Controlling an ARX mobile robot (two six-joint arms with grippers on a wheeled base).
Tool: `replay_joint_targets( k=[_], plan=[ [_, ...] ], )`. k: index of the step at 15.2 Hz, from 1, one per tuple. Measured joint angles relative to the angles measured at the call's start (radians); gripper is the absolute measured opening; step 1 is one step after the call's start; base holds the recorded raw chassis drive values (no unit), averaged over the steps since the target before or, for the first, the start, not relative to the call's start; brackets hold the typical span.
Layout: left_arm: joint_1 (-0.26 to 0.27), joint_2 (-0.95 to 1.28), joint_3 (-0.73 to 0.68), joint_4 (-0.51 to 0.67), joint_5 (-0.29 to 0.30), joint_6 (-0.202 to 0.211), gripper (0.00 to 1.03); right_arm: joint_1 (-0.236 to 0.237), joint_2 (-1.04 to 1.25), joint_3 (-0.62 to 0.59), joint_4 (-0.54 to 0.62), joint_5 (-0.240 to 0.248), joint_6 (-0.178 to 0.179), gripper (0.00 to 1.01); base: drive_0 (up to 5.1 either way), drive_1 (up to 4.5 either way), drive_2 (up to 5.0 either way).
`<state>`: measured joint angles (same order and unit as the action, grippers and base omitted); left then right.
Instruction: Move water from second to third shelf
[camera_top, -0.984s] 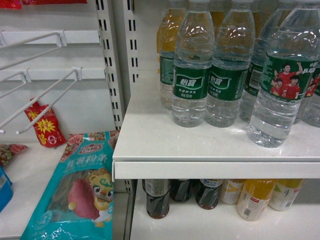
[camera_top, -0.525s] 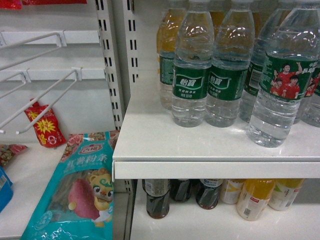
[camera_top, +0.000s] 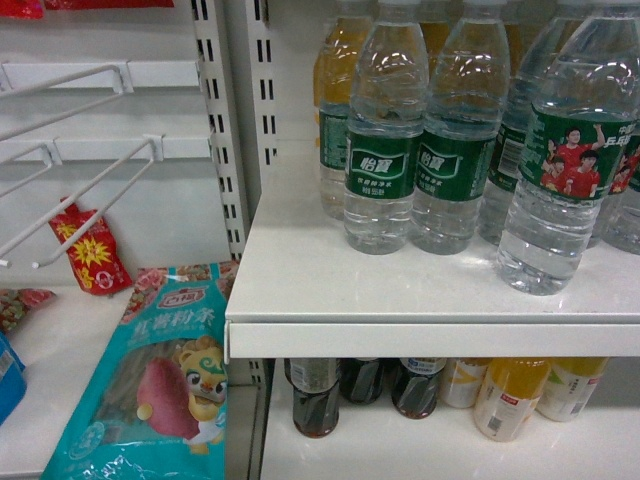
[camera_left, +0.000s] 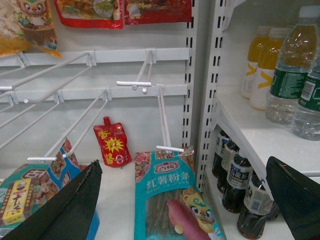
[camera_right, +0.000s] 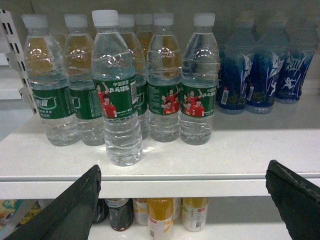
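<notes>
Your right gripper is hanging spread wide before the clear ribbed green-labelled water bottle, standing forward of its row, easing the grab.

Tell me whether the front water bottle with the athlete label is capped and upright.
Capped and upright. The clear ribbed plastic water bottle with green athlete label stands on its base on the white shelf, its white cap on.
</notes>
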<state>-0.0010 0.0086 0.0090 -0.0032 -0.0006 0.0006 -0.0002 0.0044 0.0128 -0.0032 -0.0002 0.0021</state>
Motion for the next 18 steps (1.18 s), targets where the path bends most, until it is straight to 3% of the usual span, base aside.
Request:
replay_joint_targets(
  k=[18],
  plan=[
    [0.0,0.0,0.0,0.0,0.0,0.0,0.98,0.0,0.0,0.0,0.0,0.001,0.0,0.98,0.0,0.0,0.0]
  ],
)
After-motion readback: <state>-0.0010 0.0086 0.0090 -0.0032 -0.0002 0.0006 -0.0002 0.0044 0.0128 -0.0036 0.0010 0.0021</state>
